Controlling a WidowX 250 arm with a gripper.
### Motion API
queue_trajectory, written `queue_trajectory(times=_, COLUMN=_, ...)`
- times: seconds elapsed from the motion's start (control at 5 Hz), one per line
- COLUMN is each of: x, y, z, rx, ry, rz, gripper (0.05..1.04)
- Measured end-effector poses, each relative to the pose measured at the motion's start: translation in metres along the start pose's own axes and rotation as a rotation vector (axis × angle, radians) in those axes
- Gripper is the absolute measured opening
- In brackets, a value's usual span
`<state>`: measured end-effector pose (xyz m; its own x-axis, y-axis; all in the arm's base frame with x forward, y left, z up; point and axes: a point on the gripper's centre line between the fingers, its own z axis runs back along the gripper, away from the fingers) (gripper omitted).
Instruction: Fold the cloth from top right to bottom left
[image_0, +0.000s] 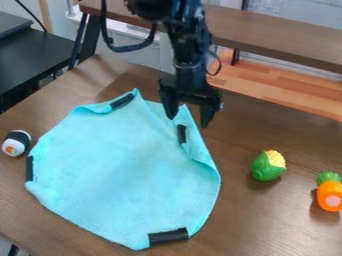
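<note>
Turquoise cloth edge (214, 176) clear of corn (268, 165)

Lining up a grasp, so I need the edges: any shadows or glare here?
Camera view: soft shadows under the corn toy and orange toy; a faint sheen on the near right tabletop; no strong glare on the cloth.
</note>
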<state>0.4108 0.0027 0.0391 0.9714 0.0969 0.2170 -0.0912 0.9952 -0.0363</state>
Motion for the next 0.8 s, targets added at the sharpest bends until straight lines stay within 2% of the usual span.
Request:
queue_trajectory(times=0.2, x=0.003, y=0.004, z=-0.003, rx=0.02, ry=-0.017, rz=0.014, gripper=1.0)
queue_trajectory(times=0.8, x=0.002, y=0.015, z=-0.019, rx=0.066, ry=0.006, rz=0.057, gripper=1.0)
